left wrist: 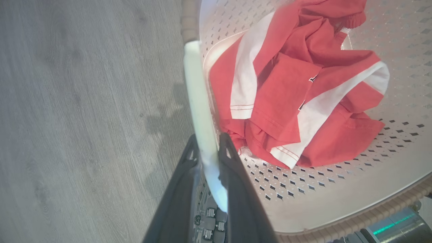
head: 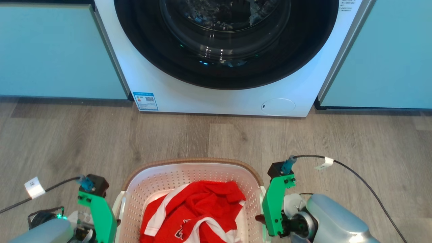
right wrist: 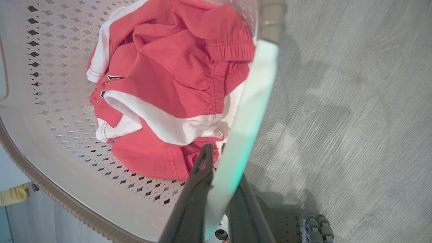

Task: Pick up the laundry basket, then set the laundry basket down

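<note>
- Left pincer (left wrist: 209, 139) clenched on the left handle (left wrist: 199, 94) of the laundry basket (head: 162, 182); right pincer (right wrist: 224, 163) clenched on the right handle (right wrist: 251, 108). I judge the two-sided hold keeps it level.
- Basket sits between my arms, well short of the washing machine (head: 216, 98), with a red-and-white garment (head: 199, 206) inside. Lifted or grounded, I can't tell.
- Grey wood-plank floor (head: 67, 141); teal cabinets (head: 50, 50) flank the machine.

We see our right gripper (right wrist: 221, 162) rising from the bottom centre of the frame, its two dark fingers (right wrist: 199, 189) pinched on either side of the white handle (right wrist: 249, 111) of the laundry basket (right wrist: 50, 84). Red and white clothes (right wrist: 168, 77) lie crumpled inside at upper centre. The ribbed brown rim (right wrist: 50, 194) curves across the lower left, and grey wood floor (right wrist: 354, 118) lies to the right.
</note>
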You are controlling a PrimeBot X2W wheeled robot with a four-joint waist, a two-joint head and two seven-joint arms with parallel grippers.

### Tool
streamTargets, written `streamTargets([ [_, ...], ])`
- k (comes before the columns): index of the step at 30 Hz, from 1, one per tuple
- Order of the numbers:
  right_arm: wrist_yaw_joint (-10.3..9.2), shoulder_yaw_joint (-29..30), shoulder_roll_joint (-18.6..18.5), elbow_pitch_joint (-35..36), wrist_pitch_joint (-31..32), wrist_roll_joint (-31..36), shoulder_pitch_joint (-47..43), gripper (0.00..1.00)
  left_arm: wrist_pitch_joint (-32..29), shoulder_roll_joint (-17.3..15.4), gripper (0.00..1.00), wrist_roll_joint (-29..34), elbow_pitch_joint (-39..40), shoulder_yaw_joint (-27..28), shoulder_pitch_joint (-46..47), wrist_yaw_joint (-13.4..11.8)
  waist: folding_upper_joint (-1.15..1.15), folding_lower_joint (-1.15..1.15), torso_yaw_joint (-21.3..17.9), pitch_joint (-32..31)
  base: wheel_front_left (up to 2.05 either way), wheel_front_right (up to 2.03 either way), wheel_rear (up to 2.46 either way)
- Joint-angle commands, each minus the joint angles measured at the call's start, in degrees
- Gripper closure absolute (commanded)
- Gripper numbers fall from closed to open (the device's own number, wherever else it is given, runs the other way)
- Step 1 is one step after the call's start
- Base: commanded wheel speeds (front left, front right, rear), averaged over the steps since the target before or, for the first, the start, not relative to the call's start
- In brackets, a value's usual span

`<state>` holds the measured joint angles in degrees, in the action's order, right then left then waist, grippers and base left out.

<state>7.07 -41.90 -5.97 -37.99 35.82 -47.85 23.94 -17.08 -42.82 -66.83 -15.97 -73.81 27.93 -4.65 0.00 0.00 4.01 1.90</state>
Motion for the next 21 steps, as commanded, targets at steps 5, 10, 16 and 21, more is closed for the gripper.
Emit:
streamTargets([
  [5, 0.42, 0.2, 1.7, 3.8, 0.3, 0.9, 1.0, 1.00, 0.2, -0.5, 1.00, 0.0, 2.9, 1.1, 1.2, 1.0, 0.00, 0.00, -0.2, -0.3, 0.00, 0.00, 0.00],
  [10, 0.42, 0.6, 1.7, 4.4, 0.9, 1.2, 0.7, 1.00, 0.1, -0.4, 1.00, 0.0, 2.8, 1.1, 1.1, 0.9, 0.00, 0.00, -0.3, -0.4, 0.00, 0.00, 0.00],
  [16, 0.42, 1.2, 1.7, 4.8, 1.3, 1.6, 0.5, 1.00, 0.0, -0.3, 1.00, 0.1, 2.8, 1.1, 1.1, 0.9, 0.00, 0.00, -0.3, -0.4, 0.00, 0.00, 0.00],
  [21, 0.42, 1.6, 1.7, 5.1, 1.7, 1.9, 0.2, 1.00, 0.0, -0.2, 1.00, 0.0, 2.7, 1.1, 1.0, 0.8, 0.00, 0.00, -0.4, -0.6, 0.00, 0.00, 0.00],
])
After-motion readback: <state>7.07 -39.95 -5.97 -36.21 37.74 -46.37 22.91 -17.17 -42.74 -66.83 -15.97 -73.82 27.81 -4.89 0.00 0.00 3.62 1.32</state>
